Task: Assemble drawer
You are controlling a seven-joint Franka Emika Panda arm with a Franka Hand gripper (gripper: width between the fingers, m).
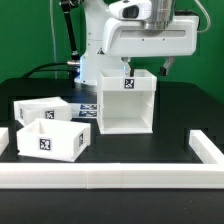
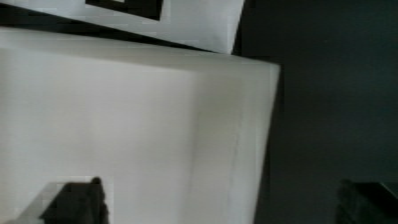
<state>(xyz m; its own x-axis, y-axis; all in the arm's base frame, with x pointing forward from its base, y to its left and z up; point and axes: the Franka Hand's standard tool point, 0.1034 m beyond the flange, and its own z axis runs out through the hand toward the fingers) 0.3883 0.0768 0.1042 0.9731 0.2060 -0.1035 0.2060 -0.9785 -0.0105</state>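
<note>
Gripper [image 2: 221,203] is spread wide and not clamped on anything. Its fingertips [image 2: 73,201] are just dark blurry blobs hanging over a white wall of the housing [image 2: 125,130]. A tag [image 2: 134,8] there is cut off at the frame edge. In the exterior view, the front rail [image 1: 110,177] is nearest. Next come the front tray [image 1: 50,143] and back tray [image 1: 38,108] on that view's left. The housing sits mid-table, apart from both. Tags are too small to make out, but the fingers show below the arm [image 1: 140,35].
</note>
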